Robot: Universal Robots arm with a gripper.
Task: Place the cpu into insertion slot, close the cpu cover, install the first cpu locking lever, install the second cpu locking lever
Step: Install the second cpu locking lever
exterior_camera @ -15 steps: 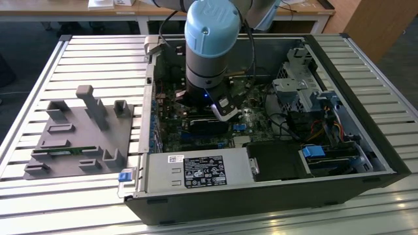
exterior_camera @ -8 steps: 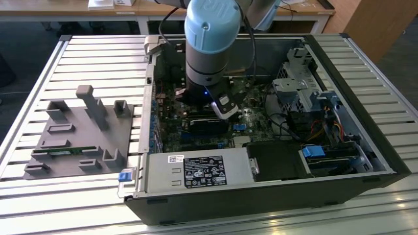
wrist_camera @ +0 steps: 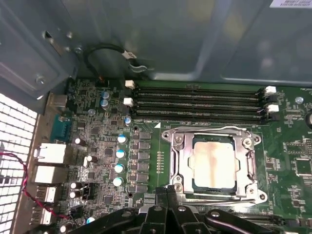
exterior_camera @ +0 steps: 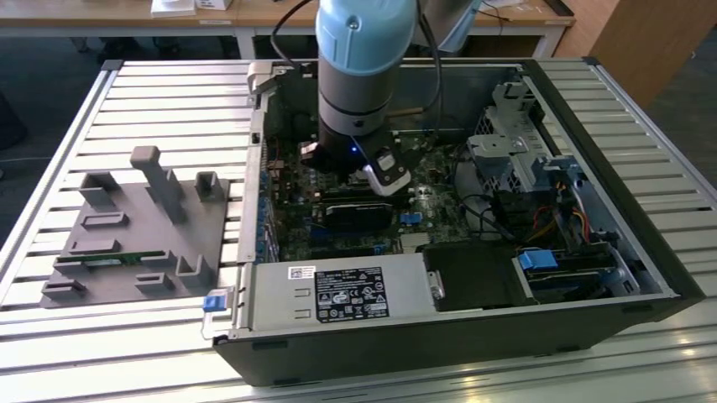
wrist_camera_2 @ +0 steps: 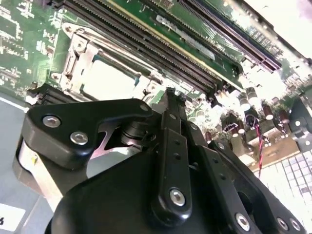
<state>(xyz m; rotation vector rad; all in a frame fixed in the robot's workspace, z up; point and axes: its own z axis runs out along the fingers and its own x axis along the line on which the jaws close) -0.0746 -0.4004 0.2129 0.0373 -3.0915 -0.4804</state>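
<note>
- In the exterior view, the end effector (exterior_camera: pixel 384 178) is seen lowered inside the open computer case (exterior_camera: pixel 627 252) on the tabletop (exterior_camera: pixel 168 92).
- In the second wrist view, its fingers (wrist_camera_2: pixel 171 105) are pressed together, empty.
- In the first wrist view, the cpu (wrist_camera: pixel 213 163) is seated in the socket, framed by the cpu cover (wrist_camera: pixel 178 161); thin, stiff and likely fragile, it would best be taken by its edges.

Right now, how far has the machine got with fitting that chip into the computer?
The cpu already sits in its socket with the cpu cover closed flat around it, so those two steps look done. The gripper, fingers together and holding nothing, is low over the motherboard beside the socket's edge, where a thin lever runs along the frame. Whether either locking lever is latched I cannot tell, so the levers may remain.
</note>
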